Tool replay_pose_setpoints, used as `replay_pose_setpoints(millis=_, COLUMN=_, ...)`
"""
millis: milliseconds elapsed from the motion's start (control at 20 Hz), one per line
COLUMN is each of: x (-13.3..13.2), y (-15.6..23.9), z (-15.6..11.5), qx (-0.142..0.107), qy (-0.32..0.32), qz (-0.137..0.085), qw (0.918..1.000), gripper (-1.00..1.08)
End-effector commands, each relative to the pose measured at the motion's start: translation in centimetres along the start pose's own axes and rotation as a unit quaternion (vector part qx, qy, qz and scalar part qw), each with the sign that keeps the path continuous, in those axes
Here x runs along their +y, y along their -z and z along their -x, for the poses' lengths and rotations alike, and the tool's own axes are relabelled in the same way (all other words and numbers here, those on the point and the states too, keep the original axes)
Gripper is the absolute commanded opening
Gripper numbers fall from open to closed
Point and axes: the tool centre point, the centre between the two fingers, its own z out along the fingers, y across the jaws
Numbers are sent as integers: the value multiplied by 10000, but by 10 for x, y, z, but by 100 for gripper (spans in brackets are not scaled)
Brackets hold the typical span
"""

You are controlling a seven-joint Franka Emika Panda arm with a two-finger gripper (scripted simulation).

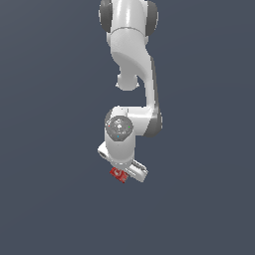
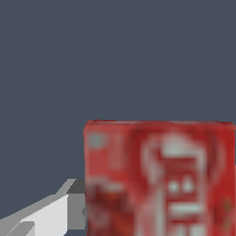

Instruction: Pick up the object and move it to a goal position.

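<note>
Red with blurred white lettering, the box [image 1: 118, 174] is seen at the tip of the tool [image 1: 123, 172], at the end of the arm [image 1: 133, 64]. In the wrist view the box [image 2: 159, 177] fills much of the picture, and one pale finger [image 2: 44, 214] is seen right beside its edge; the other finger is not shown. Whether that finger touches the box cannot be told, so the tool's opening cannot be judged, nor whether the box is held. It is judged that the reach to the box is done and that the grasp is either being made or just made. Whether the box rests on the grey surface [image 1: 50, 199] or is lifted cannot be told. No goal marker is shown, so the carry is taken as still to be done.
</note>
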Motion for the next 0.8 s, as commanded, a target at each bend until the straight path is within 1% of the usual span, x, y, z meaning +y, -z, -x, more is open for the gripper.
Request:
replay_pose_setpoints(millis=0, x=4, y=16, z=-13, qx=2, qy=-1, qz=1, qw=10000, gripper=-100)
replay_pose_setpoints(millis=350, x=9, y=43, z=-36, qx=2, qy=-1, qz=1, qw=10000, gripper=-100)
replay_pose_setpoints(millis=750, x=10, y=50, z=-44, qx=0, qy=0, qz=-2, qw=10000, gripper=-100)
